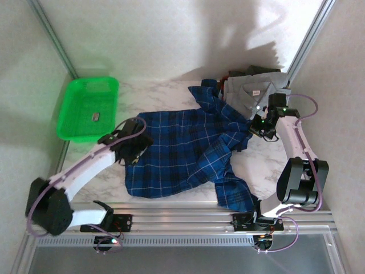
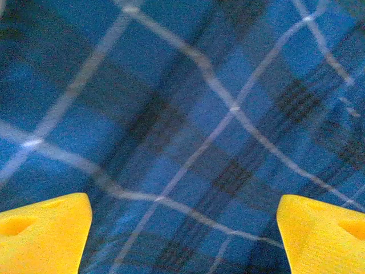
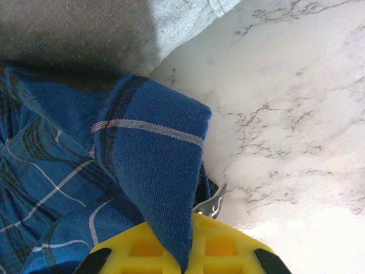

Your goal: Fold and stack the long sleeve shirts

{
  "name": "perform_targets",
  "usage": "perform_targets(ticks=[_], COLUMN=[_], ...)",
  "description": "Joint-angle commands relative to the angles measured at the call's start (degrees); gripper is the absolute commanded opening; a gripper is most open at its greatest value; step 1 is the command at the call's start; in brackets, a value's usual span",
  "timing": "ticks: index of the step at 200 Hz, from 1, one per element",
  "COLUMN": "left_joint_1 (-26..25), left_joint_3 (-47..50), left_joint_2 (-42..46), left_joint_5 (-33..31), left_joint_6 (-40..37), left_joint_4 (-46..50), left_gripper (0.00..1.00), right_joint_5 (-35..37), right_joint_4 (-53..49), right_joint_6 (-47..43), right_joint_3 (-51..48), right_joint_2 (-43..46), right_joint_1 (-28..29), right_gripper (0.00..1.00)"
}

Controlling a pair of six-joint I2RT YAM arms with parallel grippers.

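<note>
Your right gripper pinches a fold of the plaid shirt, which spreads leftward beneath your left gripper, its jaws wide apart above the cloth. The right wrist view reveals the pinch; the top view, the shirt's full spread.

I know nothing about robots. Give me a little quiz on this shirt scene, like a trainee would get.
1. True or false: the grey shirt lies outside the green basket.
2. Which shirt lies under the open left gripper?
3. The right gripper is: A open; B shut on the plaid shirt; C shut on nothing.
Key: 1 true; 2 the plaid shirt; 3 B.
</note>
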State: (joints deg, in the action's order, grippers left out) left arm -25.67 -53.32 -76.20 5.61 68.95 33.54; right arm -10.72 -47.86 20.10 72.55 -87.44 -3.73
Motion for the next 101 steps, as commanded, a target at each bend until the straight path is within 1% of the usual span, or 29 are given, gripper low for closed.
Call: perform_targets(ticks=[1, 18, 32, 63, 78, 91, 101], left_joint_1=[0.70, 2.11, 3.61, 8.20, 10.19, 11.83, 12.84], left_joint_3=[0.34, 0.32, 0.75, 0.43, -1.63, -3.41, -5.41], left_joint_2=[-8.12, -14.34, -17.89, -22.56, -24.75, -26.40, -27.72], left_joint_5=[3.89, 3.91, 2.53, -4.07, -7.53, -9.55, -9.89], left_joint_6=[-1.55, -3.82, -5.91, -13.20, -17.75, -21.08, -23.39], left_joint_4=[-11.26, -12.94, -12.94, -11.88, -10.53, -10.98, -11.13], left_gripper=[0.85, 0.85, 0.86, 0.85, 0.85, 0.85, 0.85], right_joint_5=[-0.90, 0.02, 0.56, 2.40, 5.42, 7.90, 7.19], right_joint_4=[-1.41, -1.40, -0.44, 1.24, 1.86, 1.35, -0.01], right_joint_6=[-1.57, -2.95, -4.44, -9.24, -11.13, -11.94, -12.48], right_joint_3=[-0.61, -0.85, -0.80, 2.18, 3.73, 5.30, 6.86], right_joint_2=[0.88, 1.48, 1.79, -0.03, -0.90, -1.86, -2.72], right_joint_1=[-0.36, -0.40, -0.39, -0.35, -0.37, -0.34, -0.06], right_gripper=[0.04, 0.04, 0.04, 0.04, 0.04, 0.04, 0.05])
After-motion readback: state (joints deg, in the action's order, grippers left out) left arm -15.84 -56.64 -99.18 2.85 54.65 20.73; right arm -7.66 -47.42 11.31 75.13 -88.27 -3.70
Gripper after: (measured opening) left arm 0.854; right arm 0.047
